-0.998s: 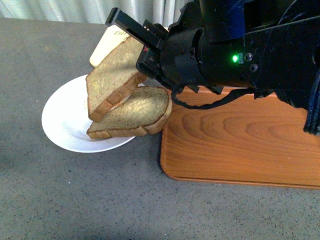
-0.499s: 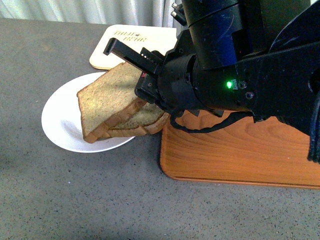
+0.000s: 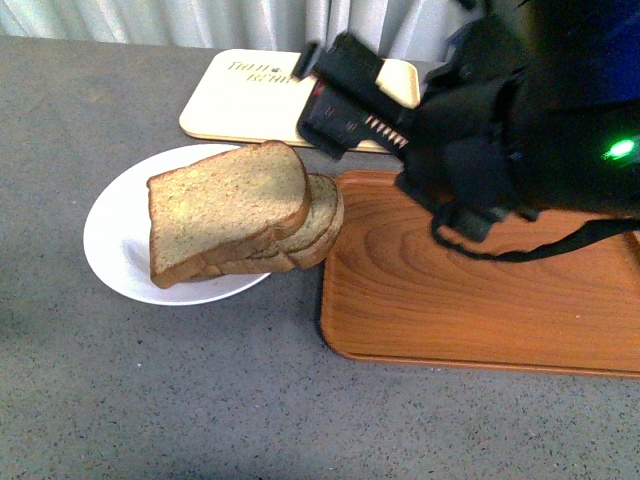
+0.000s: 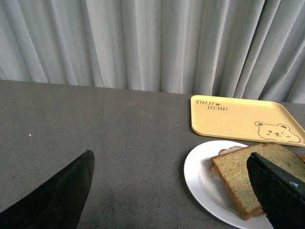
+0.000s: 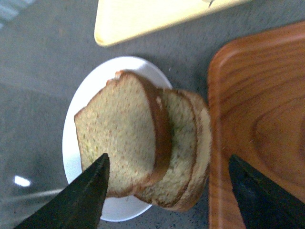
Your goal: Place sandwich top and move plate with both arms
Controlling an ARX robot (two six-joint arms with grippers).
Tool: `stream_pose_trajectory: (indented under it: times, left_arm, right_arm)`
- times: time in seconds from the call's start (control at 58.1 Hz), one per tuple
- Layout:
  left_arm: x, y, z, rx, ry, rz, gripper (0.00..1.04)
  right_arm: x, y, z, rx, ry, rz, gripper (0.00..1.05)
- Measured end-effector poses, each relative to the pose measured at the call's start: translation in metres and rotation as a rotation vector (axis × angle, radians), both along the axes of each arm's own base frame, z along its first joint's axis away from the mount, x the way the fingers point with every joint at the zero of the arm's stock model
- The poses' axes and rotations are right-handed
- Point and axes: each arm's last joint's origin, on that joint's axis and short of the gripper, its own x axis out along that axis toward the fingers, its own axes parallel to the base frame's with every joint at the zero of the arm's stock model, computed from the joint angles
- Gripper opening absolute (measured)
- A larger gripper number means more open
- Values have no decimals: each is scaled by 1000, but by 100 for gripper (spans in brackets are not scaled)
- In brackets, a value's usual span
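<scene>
The sandwich top lies flat on a lower slice, stacked on the white plate. My right gripper hangs open above and behind the stack's right end, holding nothing. In the right wrist view the top slice and the plate lie beyond the open right gripper. My left gripper is open over bare table. Just ahead of it are the plate and bread, and its right finger hides part of the slice.
A brown wood-grain tray lies right of the plate, touching the lower slice's edge. A cream bear-print tray sits behind the plate. A grey curtain closes off the back of the grey table.
The top slice went from tilted in the right gripper to lying flat on the lower slice. The right gripper let it go and pulled up and to the right.
</scene>
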Motion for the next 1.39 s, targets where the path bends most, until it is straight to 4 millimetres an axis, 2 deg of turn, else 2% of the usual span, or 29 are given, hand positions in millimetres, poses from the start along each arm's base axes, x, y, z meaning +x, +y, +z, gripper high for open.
stream_pose_trajectory:
  times: [0.069, 0.103, 0.224, 0.275, 0.31, 0.379, 0.516, 0.602, 0.671, 0.688, 0.705, 1.101, 1.204, 1.394]
  left_arm:
    - [0, 0, 0, 0, 0, 0, 96]
    - [0, 0, 0, 0, 0, 0, 96]
    - [0, 0, 0, 0, 0, 0, 96]
    - [0, 0, 0, 0, 0, 0, 96]
    - [0, 0, 0, 0, 0, -1, 96]
    - [0, 0, 0, 0, 0, -1, 96]
    - [0, 0, 0, 0, 0, 0, 96]
    - [0, 0, 0, 0, 0, 0, 96]
    - [0, 0, 0, 0, 0, 0, 96]
    - [0, 0, 0, 0, 0, 0, 96]
    - [0, 0, 0, 0, 0, 0, 96]
    - [0, 0, 0, 0, 0, 0, 96]
    - [0, 0, 0, 0, 0, 0, 96]
    - [0, 0, 0, 0, 0, 0, 96]
  right_arm:
    - [-1, -23, 13, -9, -43, -56, 94]
    - [-2, -32, 17, -16, -56, -80, 97]
    - [-9, -69, 28, -76, -109, -178, 95]
    - [-12, -81, 28, -201, -311, -275, 86]
    - [-22, -92, 25, -304, -459, -296, 76]
    - [-37, -104, 22, -408, -568, -284, 65]
    - [-60, -123, 28, -501, -650, -266, 42]
    - [-73, -132, 23, -531, -655, -257, 28]
    - [-84, -140, 14, -547, -642, -251, 14]
    - [-91, -144, 11, -554, -631, -246, 5]
    - [-94, -146, 11, -557, -632, -245, 1]
    - [-132, -165, 14, -563, -642, -248, 2]
    - [-142, -176, 14, -563, -641, -250, 2]
    - [-152, -176, 20, -561, -659, -256, 2]
